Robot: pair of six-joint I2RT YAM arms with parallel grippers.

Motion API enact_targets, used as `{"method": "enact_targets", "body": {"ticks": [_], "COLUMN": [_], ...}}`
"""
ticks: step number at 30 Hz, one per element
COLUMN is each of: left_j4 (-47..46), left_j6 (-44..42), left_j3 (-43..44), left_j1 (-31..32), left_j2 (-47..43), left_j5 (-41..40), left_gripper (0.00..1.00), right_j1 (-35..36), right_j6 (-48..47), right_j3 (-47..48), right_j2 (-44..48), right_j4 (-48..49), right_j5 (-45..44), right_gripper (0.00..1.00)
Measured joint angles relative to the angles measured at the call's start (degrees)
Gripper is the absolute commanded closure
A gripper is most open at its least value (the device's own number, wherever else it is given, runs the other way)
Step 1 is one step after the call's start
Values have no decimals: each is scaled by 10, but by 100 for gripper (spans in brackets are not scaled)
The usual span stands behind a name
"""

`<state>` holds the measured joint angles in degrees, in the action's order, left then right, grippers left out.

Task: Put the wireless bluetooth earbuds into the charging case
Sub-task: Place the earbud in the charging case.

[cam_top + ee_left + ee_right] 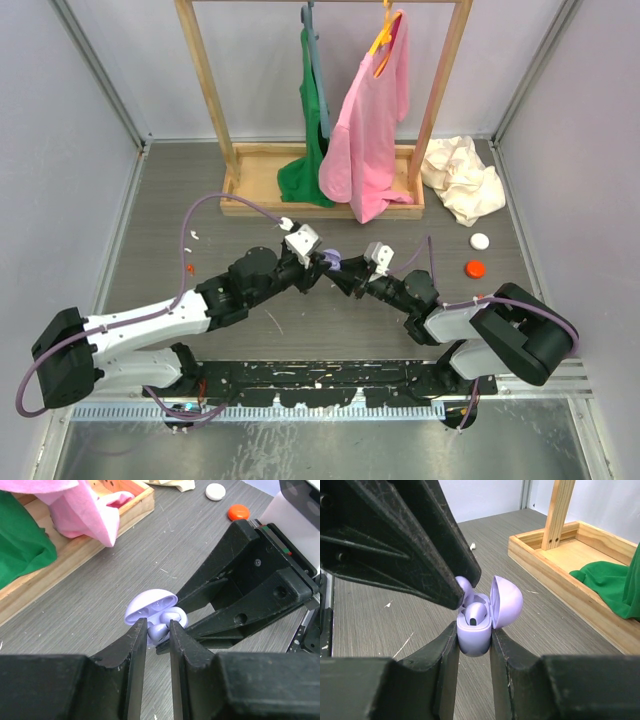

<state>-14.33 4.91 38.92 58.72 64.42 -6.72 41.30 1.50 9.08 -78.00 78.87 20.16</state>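
A lilac charging case [474, 639] with its lid [506, 602] open is clamped between my right gripper's fingers. My right gripper [474, 647] holds it above the grey table. One lilac earbud [475, 614] sits in the case. My left gripper [157, 630] is shut on a second lilac earbud [159, 631], held at the case's open mouth; this earbud also shows in the right wrist view [465, 588], partly hidden by the left fingers [440, 575]. In the top view both grippers meet at the case [331, 260] at the table's middle.
A wooden clothes rack base [255, 175] stands at the back with a green garment [310, 150] and a pink shirt [370, 130]. A cream cloth [462, 178] lies at the back right. A white cap [480, 241] and an orange cap [474, 268] lie right of the grippers.
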Motion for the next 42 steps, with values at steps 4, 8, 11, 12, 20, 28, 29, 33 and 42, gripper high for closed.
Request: {"method": "enact_targets", "body": {"ticks": [4,8,11,12,20,28,29,33,42], "left_j4": [1,2,2,3,27,75,81,102,131], "left_j6": [2,3,6,7,41,107,113,141,166], "left_j3": [0,0,0,0,0,11,15,26,43], "left_j1": [4,6,7,7,8,8,8,9,9], "left_j2": [5,8,10,10,-8,-50,-52,-53,-25], "left_j5": [6,10,10,9,-20,-58,-62,-75,-100], "left_gripper": [73,68,62,59,40,26,25,23,23], "right_j1": [0,0,0,0,0,0,0,0,0], "right_j6": [0,0,0,0,0,0,0,0,1], "right_j3": [0,0,0,0,0,0,0,0,0], "right_j2": [0,0,0,0,0,0,0,0,0], "right_j4": [3,4,5,5,5,8,9,9,9], "right_j5": [-2,-2,-4,-5,-8,-11,-11,-11,-14], "right_gripper": [87,87,87,87,87,87,87,87,87]}}
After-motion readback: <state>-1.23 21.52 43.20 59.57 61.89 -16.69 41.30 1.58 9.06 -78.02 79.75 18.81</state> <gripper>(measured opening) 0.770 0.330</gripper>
